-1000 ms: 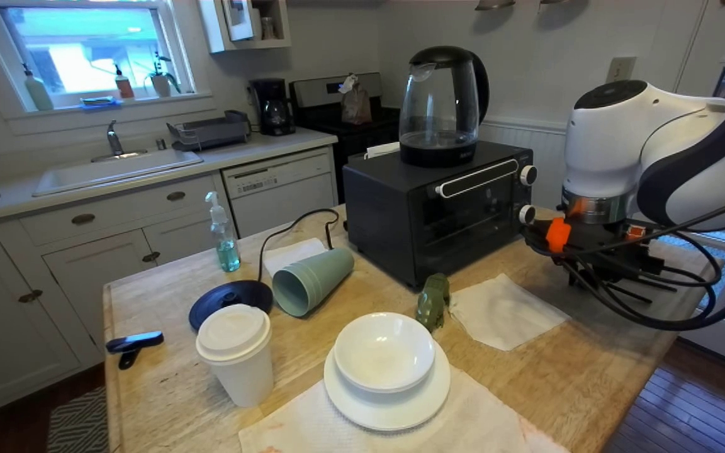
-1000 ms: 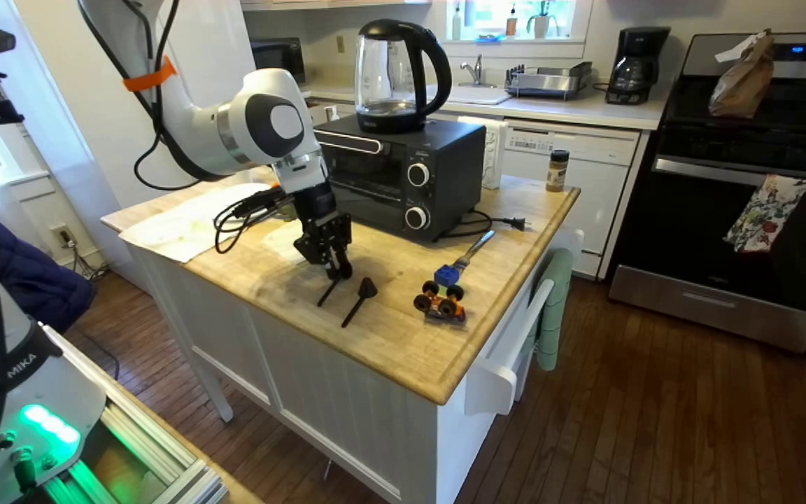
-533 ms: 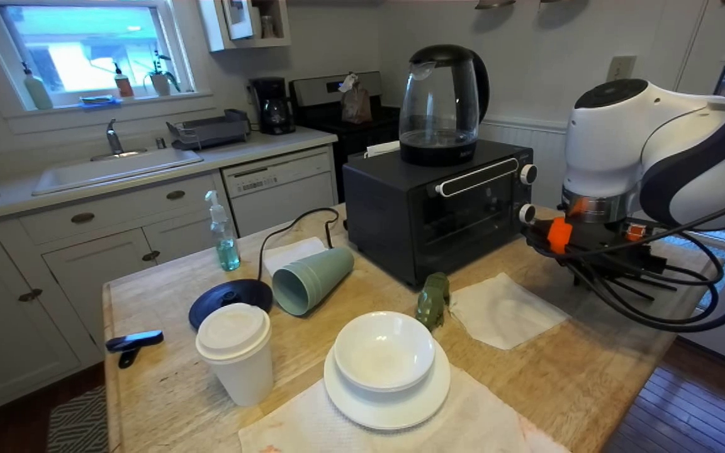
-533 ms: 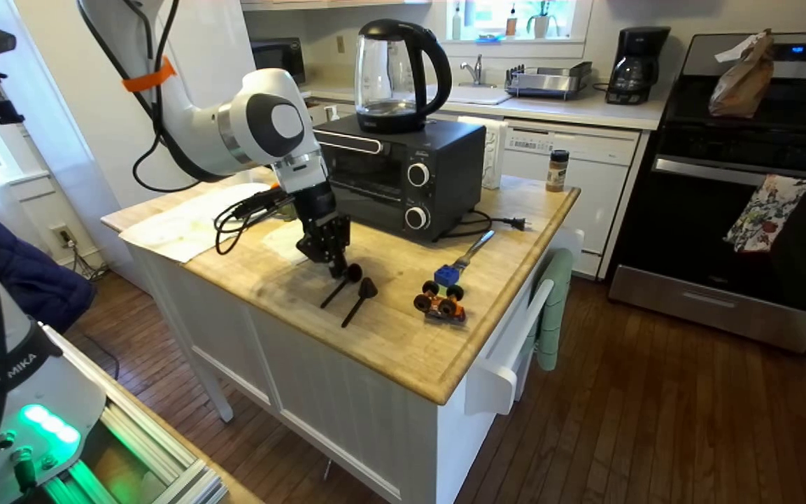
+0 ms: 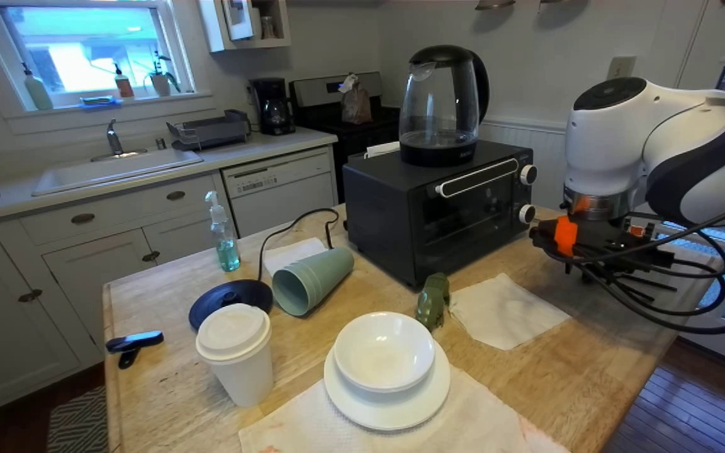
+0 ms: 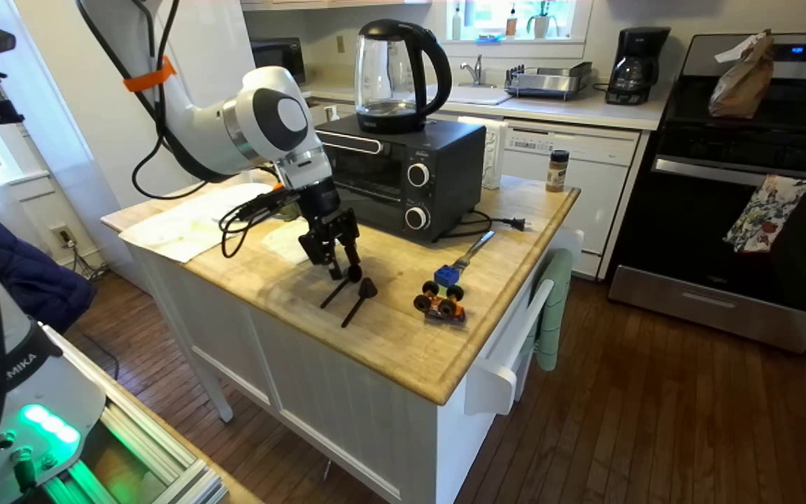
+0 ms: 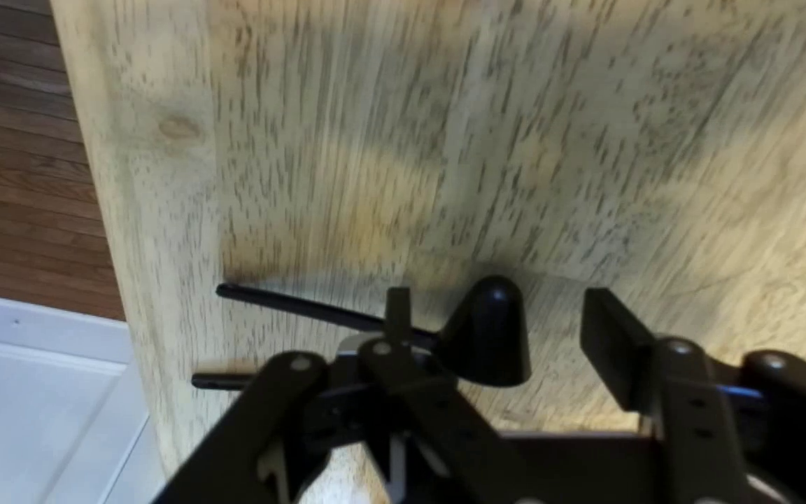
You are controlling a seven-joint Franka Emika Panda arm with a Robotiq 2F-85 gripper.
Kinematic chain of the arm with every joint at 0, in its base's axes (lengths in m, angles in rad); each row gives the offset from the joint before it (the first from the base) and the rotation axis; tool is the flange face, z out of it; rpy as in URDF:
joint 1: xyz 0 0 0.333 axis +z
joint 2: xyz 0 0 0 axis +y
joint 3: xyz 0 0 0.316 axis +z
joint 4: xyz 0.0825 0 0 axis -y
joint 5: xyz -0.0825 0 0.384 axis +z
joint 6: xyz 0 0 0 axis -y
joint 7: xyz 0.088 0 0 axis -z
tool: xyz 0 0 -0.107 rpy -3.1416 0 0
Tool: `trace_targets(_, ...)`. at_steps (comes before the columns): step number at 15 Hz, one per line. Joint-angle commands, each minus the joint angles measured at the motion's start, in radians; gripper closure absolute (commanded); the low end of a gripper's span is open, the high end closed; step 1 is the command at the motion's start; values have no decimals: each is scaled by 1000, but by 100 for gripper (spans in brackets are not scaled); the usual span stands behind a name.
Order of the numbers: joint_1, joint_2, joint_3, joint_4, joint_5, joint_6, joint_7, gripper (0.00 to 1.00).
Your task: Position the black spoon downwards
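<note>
The tool (image 6: 345,269) hangs low over the table (image 6: 403,350) with its two fingers spread apart, one to either side of the head of the black spoon (image 7: 487,336). That spoon lies on the table: in the wrist view its rounded head sits between the tool's fingertips, nearer to the fingertip on the handle side, and the opposite fingertip is clear of it. The long thin handle runs out from under the tool toward the table's edge, and one finger covers a short stretch of it in the wrist view; whether finger and handle touch, I cannot tell. A second dark utensil (image 6: 368,288) lies just beside the tool, its handle pointing much the same way and its head hidden behind the tool in the wrist view. Near the tool, beyond that utensil, are an orange toy car (image 6: 440,305), a blue block (image 6: 447,275) and a fork (image 6: 474,250). In both exterior views a toaster oven (image 5: 444,217) with a glass kettle (image 5: 441,100) on top stands near the tool, and well apart from it, in the first exterior view only, a white bowl (image 5: 384,352) rests on a white plate (image 5: 387,412).
</note>
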Motion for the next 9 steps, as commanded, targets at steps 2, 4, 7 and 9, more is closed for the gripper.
trace_targets(2, -37, -12, 12, 1, -87, -9, 18, 0)
trace_targets(4, -48, -7, 16, -5, -110, 4, 18, 0)
trace_targets(7, -63, -7, 27, -14, -130, 9, 12, 0)
trace_targets(9, -68, -7, 34, -17, -133, 8, 10, 3)
